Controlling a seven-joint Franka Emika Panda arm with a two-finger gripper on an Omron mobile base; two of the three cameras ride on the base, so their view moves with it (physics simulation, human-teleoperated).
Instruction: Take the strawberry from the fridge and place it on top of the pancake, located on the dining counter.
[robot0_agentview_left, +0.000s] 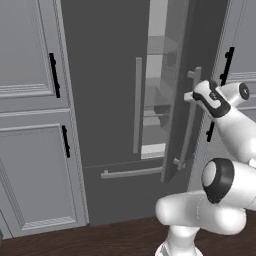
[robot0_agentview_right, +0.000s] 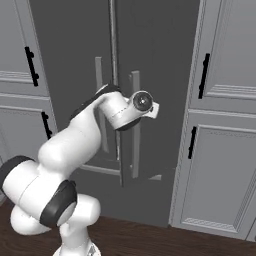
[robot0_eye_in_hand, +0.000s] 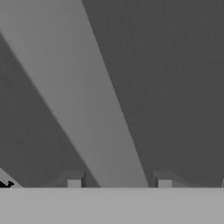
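The dark grey fridge fills the middle of both base views. Its right door stands ajar, and pale shelves show through the gap. My gripper is at the right door's long light grey handle, about halfway up. In the hand view the handle runs diagonally between my two fingertips, and the gripper is not yet shut on it. The left door's handle is untouched. The strawberry is hidden, and the pancake and the dining counter are out of view.
Light grey panelled cabinets with black handles flank the fridge on the left and on the right. The bottom drawer's bar handle runs below the doors. Dark wood floor lies in front.
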